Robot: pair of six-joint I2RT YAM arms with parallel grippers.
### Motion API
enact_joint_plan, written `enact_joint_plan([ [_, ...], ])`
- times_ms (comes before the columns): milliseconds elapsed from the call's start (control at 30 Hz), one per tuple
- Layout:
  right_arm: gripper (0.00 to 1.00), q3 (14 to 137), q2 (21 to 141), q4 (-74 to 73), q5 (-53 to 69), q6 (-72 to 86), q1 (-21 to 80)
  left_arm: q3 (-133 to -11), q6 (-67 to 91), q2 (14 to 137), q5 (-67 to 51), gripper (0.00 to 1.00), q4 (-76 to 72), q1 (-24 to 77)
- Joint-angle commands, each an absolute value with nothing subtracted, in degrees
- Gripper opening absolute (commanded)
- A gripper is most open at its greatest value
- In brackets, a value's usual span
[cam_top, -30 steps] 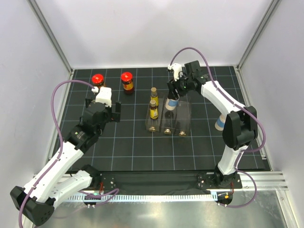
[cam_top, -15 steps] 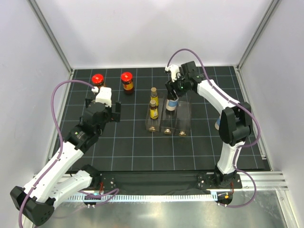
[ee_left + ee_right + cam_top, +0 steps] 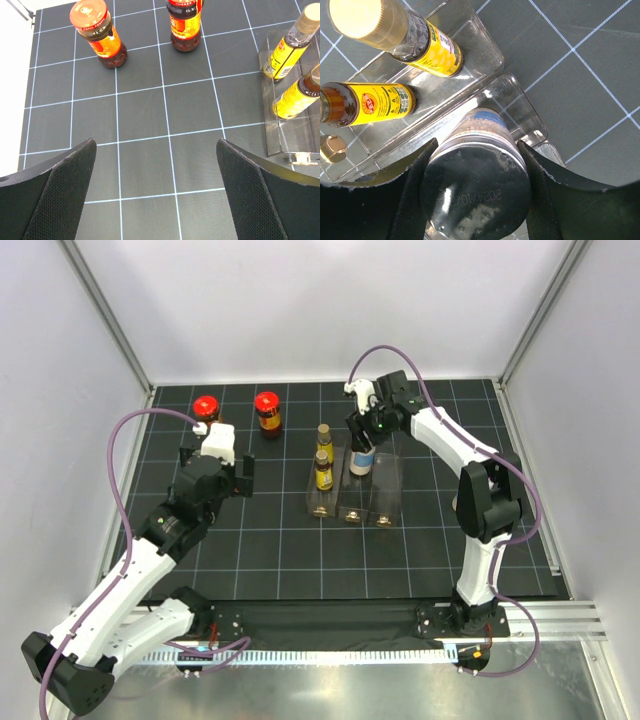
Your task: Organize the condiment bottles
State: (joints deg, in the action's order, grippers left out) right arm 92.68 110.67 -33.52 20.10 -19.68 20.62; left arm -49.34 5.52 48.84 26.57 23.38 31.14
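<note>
The right gripper [image 3: 476,172] is clamping the top of a white blue-labelled bottle [image 3: 482,131], holding it upright at the far end of the middle slot of the clear rack [image 3: 385,492]. Two yellow-labelled bottles [image 3: 437,50] [image 3: 375,102] are occupying the left slot. The left gripper [image 3: 156,187] is hovering fully open above the surface [image 3: 165,105], with two red-capped jars [image 3: 100,35] [image 3: 185,25] standing near the far-left corner.

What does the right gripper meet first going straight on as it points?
The right gripper, shut on the white bottle, points down into the clear rack's middle slot; the bottle's base would probably meet that slot's floor first. Depth is unclear.
</note>
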Motion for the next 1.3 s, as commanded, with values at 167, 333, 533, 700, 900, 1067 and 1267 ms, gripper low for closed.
enact_joint_plan([
  [167, 0.52, 95.80, 109.78, -31.73, 19.86, -20.30, 21.18, -49.13, 5.27, 47.81, 27.60, 1.00, 20.65, 31.03],
  [333, 0.66, 95.80, 109.34, -31.64, 19.69, -20.30, 21.27, -49.04, 5.27, 47.64, 27.60, 1.00, 20.65, 31.03],
  [533, 0.83, 95.54, 108.20, -31.82, 19.95, -20.39, 21.36, -49.13, 5.19, 47.55, 27.69, 1.00, 20.57, 31.03],
  [700, 0.88, 95.63, 103.28, -32.69, 21.09, -21.87, 21.45, -49.13, 5.19, 47.37, 27.95, 0.99, 20.65, 31.03],
  [900, 0.95, 92.20, 91.61, -34.71, 22.67, -27.06, 21.18, -49.13, 5.27, 46.85, 27.51, 1.00, 20.57, 31.03],
  [1067, 0.95, 86.32, 84.04, -37.70, 23.03, -29.09, 19.43, -49.13, 5.36, 46.58, 27.16, 1.00, 20.48, 31.03],
  [1267, 0.95, 76.12, 74.38, -40.25, 26.27, -27.86, 7.32, -49.04, 5.62, 46.05, 26.11, 1.00, 20.39, 31.03],
])
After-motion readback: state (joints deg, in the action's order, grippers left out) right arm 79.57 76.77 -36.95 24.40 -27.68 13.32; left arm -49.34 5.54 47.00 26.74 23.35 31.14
